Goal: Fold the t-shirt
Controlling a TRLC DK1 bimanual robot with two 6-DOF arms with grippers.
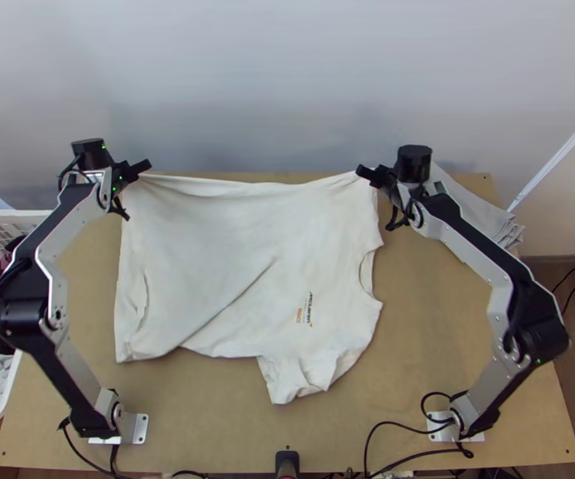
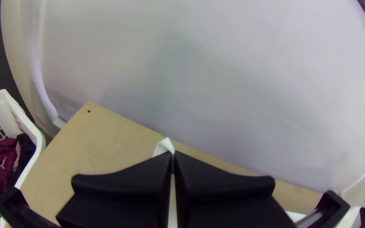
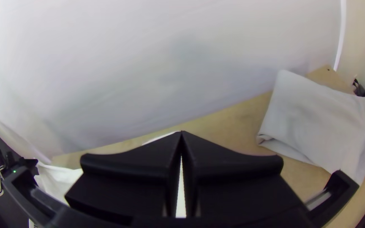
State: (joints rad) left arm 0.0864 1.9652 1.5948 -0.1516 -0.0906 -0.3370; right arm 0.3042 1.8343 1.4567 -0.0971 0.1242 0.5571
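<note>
The white t-shirt (image 1: 239, 255) lies across the middle of the table, its far edge pulled nearly straight between the two grippers, with a diagonal crease and a bunched sleeve at its near side. At its far left corner, the left gripper (image 1: 139, 169) is shut on the cloth; in the left wrist view a tip of t-shirt (image 2: 164, 146) pokes out past the left gripper (image 2: 172, 154). The right gripper (image 1: 365, 173) holds the far right corner; in the right wrist view, white t-shirt (image 3: 58, 179) shows beside the shut right gripper (image 3: 182, 134).
Folded light-grey cloth (image 1: 479, 209) lies at the table's far right corner. A white basket (image 1: 8, 391) with dark red and other clothes stands off the left edge. Cables (image 1: 403, 447) lie near the right arm's base. A pale sheet (image 1: 287, 80) hangs behind the table.
</note>
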